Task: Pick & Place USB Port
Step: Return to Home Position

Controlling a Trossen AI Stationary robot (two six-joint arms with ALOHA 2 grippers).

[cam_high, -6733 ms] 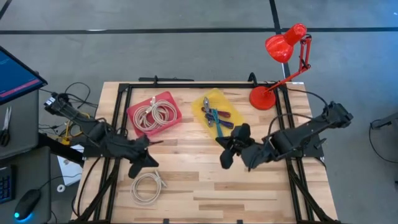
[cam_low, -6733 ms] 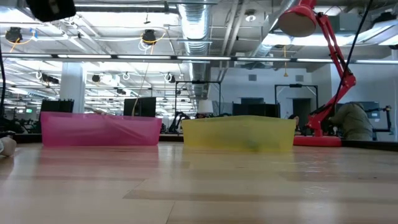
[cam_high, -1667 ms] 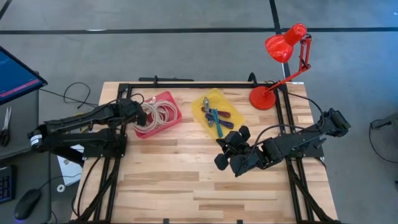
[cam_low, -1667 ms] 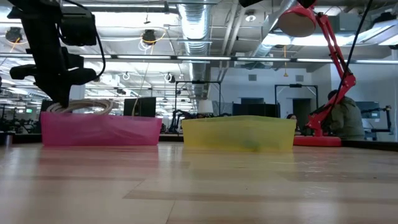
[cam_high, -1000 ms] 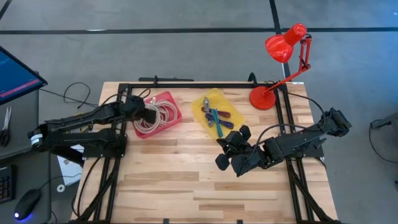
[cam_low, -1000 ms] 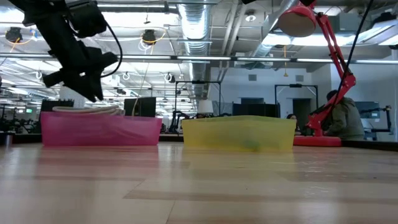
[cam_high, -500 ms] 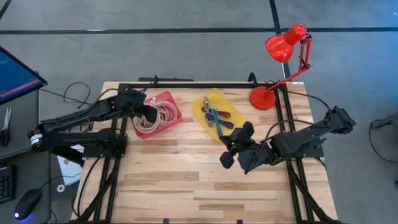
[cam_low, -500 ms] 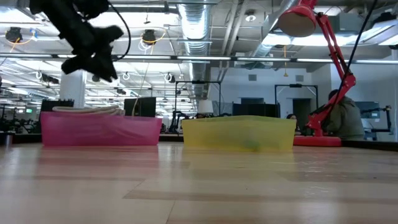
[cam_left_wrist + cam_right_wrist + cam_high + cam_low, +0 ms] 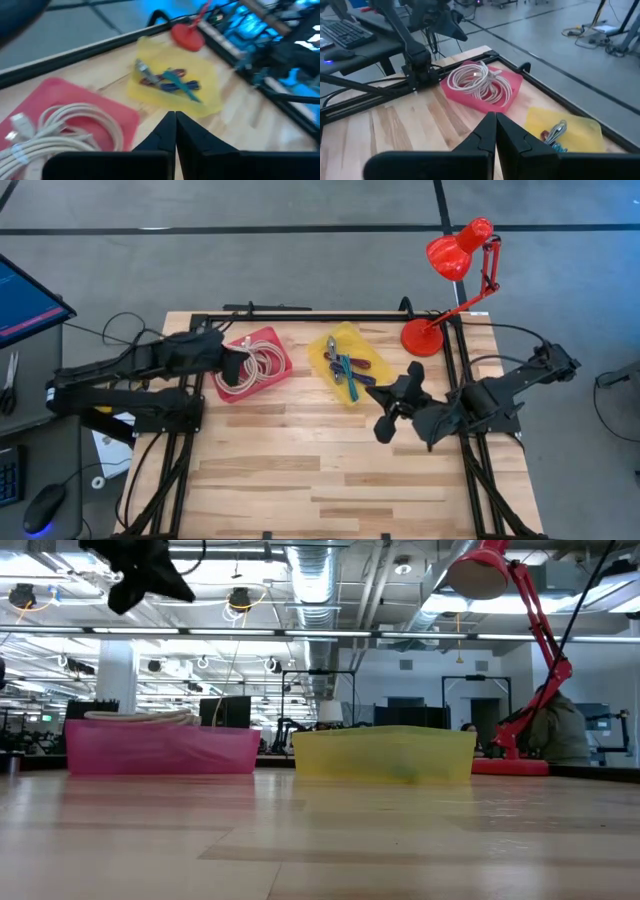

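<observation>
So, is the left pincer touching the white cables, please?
Apart: the low view shows the left pincer hanging clear above the white cables in the pink bin.

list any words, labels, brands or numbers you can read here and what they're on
No text can be read anywhere.
Pink bin, yellow bin, red lamp: no markings visible.
Blue screen left of the table: lit, content too small to read.
Keyboard: keys too blurred to read.

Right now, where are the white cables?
In the high view the white cables lie coiled in the pink bin on the left half of the table, right beside the yellow bin.
</observation>
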